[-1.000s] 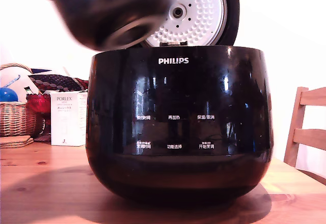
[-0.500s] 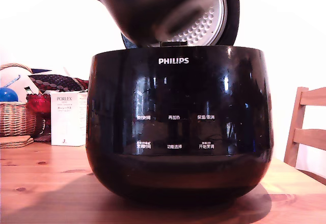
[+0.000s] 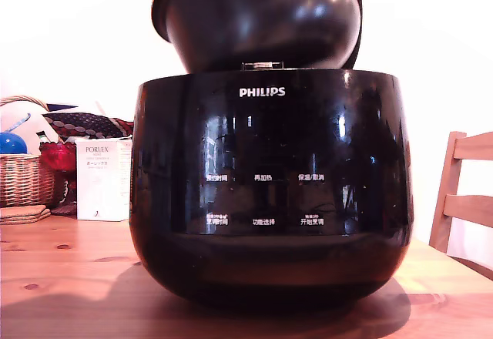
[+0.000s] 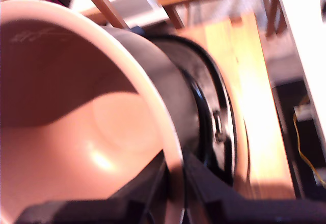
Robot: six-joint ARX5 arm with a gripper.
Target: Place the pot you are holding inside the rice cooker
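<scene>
Pot (image 3: 258,19) tilted above rice cooker (image 3: 269,192); fingers (image 4: 201,191) pinch its rim.

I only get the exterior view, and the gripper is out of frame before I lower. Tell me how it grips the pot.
Observer: In the wrist view the gripper is shut on the pot at its rim, with one finger inside the wall and one outside.
Operator: Report what's inside the pot.
Observer: Nothing. The inside is bare, a light pinkish-tan with a glare spot.
Operator: Say where the rice cooker sits from the wrist.
Observer: The rice cooker shows its black top ring just beyond the pot's dark outer wall. I cannot judge the clearance.
</scene>
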